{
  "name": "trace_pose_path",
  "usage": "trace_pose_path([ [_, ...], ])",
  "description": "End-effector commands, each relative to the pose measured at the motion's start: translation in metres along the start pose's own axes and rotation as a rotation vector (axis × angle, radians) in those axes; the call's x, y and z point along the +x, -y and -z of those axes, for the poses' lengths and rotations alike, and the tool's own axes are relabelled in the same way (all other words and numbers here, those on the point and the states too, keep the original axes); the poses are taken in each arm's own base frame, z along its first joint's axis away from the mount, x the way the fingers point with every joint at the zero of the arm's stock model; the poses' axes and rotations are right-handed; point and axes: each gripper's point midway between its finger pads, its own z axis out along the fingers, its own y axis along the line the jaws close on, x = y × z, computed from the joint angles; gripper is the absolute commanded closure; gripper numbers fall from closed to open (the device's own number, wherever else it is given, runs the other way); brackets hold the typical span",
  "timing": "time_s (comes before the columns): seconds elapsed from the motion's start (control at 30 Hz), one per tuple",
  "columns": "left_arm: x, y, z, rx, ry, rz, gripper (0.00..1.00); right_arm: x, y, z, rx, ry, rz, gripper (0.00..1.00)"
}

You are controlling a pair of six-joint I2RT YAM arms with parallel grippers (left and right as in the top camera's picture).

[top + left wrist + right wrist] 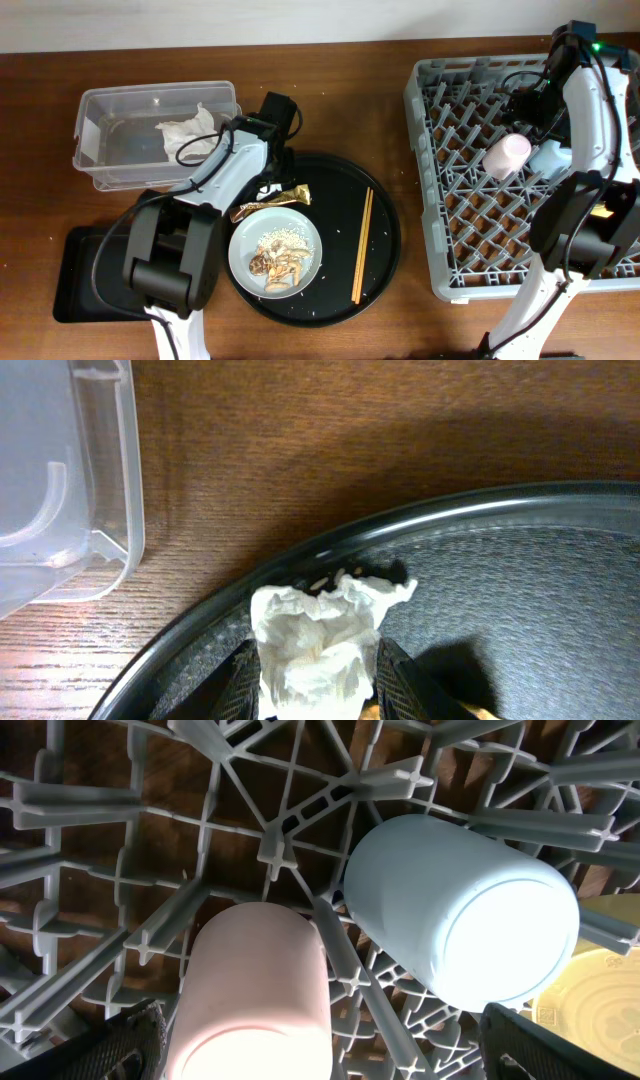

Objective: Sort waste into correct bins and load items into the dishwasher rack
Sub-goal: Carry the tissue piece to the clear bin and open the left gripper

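My left gripper point(315, 665) is part open around a crumpled white tissue point(320, 615) at the far-left rim of the round black tray point(480, 510); in the overhead view it point(268, 183) is near the gold-brown foil wrapper point(270, 203). More tissue point(185, 135) lies in the clear tub point(100, 100). The grey plate point(305, 235) holds food scraps point(275, 262). Chopsticks point(362, 245) lie on the round tray. My right gripper point(330, 1055) is open over the dishwasher rack point(450, 250), straddling the pink cup point(260, 990) beside the light blue cup point(460, 910). The yellow-green bowl point(590, 990) shows at the edge.
The shallow black rectangular tray point(80, 275) sits at the front left, partly under my left arm. The clear tub's corner point(60, 480) is close to the left of my left gripper. Loose rice grains dot the round tray.
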Motion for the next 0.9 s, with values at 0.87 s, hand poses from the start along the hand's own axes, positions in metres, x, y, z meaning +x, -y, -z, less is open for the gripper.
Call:
trace_pose_path([
  [0.87, -0.111, -0.094, 0.19, -0.146, 0.648, 0.263, 0.99, -0.001, 0.0, -0.001, 0.002, 0.0, -0.007, 0.02],
])
